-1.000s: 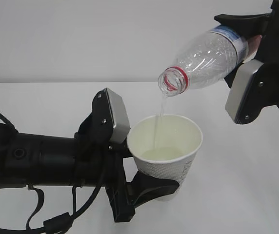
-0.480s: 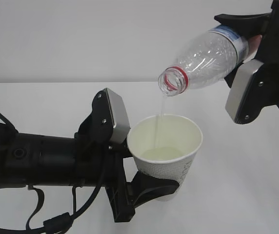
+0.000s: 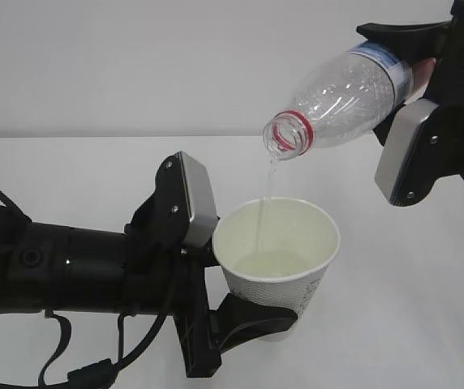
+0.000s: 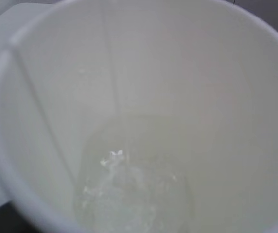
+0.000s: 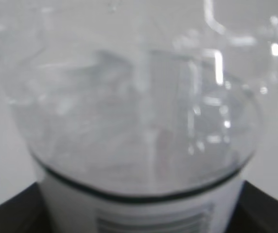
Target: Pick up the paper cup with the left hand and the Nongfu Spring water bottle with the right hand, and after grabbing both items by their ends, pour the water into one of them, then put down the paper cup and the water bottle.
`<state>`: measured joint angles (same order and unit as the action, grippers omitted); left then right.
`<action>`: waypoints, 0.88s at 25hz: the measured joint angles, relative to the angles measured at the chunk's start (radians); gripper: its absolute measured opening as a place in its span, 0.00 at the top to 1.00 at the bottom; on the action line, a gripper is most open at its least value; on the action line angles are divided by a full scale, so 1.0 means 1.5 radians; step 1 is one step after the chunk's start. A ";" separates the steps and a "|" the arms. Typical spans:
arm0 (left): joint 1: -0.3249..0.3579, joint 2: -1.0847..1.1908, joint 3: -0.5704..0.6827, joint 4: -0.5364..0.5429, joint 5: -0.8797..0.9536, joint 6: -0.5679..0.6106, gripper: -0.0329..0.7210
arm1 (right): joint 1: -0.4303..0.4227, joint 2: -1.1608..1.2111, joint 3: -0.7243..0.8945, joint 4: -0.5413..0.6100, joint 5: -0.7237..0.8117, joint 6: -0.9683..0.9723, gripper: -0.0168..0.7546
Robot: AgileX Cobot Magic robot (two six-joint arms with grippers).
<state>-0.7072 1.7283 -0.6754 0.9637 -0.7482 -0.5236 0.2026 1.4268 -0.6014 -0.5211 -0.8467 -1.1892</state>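
My left gripper (image 3: pixel 244 296) is shut on the white paper cup (image 3: pixel 274 292) near its base and holds it upright above the table. One black finger (image 3: pixel 256 318) wraps the front of the cup; the other is hidden behind it. My right gripper (image 3: pixel 414 69) is shut on the label end of the Nongfu Spring water bottle (image 3: pixel 341 93). The bottle tilts mouth-down to the left over the cup. A thin stream of water (image 3: pixel 266 190) falls from the red-ringed mouth into the cup. In the left wrist view the cup's inside (image 4: pixel 144 87) holds rippling water (image 4: pixel 134 194). In the right wrist view the bottle (image 5: pixel 139 111) fills the frame.
The white table (image 3: pixel 78 174) runs under both arms to a pale wall behind. The left arm's black body and cables (image 3: pixel 53 267) lie low across the front left. The right arm's grey plate (image 3: pixel 406 154) hangs at the right, above the table.
The left gripper and the cup have sunk slightly and shifted a little to the right. The bottle has kept its tilt and the stream still runs.
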 joint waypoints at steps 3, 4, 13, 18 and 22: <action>0.000 0.000 0.000 0.002 0.000 0.000 0.24 | 0.000 0.000 0.000 0.000 0.000 -0.001 0.31; 0.000 0.000 0.000 0.002 0.000 0.000 0.24 | 0.000 0.000 0.000 0.000 0.000 -0.002 0.31; 0.000 0.000 0.000 0.004 0.000 0.000 0.24 | 0.000 0.000 -0.001 0.000 0.000 -0.008 0.31; 0.000 0.000 0.000 0.005 0.000 0.000 0.24 | 0.000 0.000 -0.001 0.000 0.000 -0.010 0.31; 0.000 0.000 0.000 0.005 0.000 0.000 0.24 | 0.000 0.000 -0.001 0.000 0.000 -0.010 0.31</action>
<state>-0.7072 1.7283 -0.6754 0.9706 -0.7482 -0.5236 0.2026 1.4268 -0.6030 -0.5211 -0.8467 -1.2038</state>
